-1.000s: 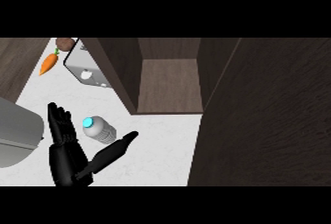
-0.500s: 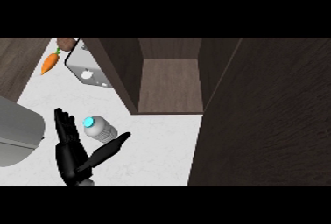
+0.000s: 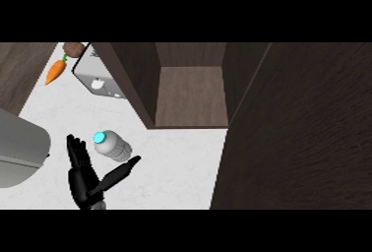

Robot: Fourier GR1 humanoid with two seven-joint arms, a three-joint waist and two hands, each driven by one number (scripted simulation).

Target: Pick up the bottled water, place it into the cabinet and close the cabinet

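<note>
The water bottle, clear with a light blue cap, stands on the white counter in front of the open cabinet. My left hand is open just below and left of it. Its straight fingers rise along the bottle's left side and its thumb points up to the right under the bottle. I cannot tell whether the hand touches the bottle. The cabinet shows a bare brown shelf, and its wide dark door stands open at the right. My right hand does not show.
A grey rounded appliance sits at the left edge. A carrot and a brown lump lie at the back left, beside a grey board. The cabinet's left panel juts forward above the bottle.
My left hand has slid down toward the lower edge and slightly right, so its fingertips are lower beside the bottle. The bottle has stayed in place.
</note>
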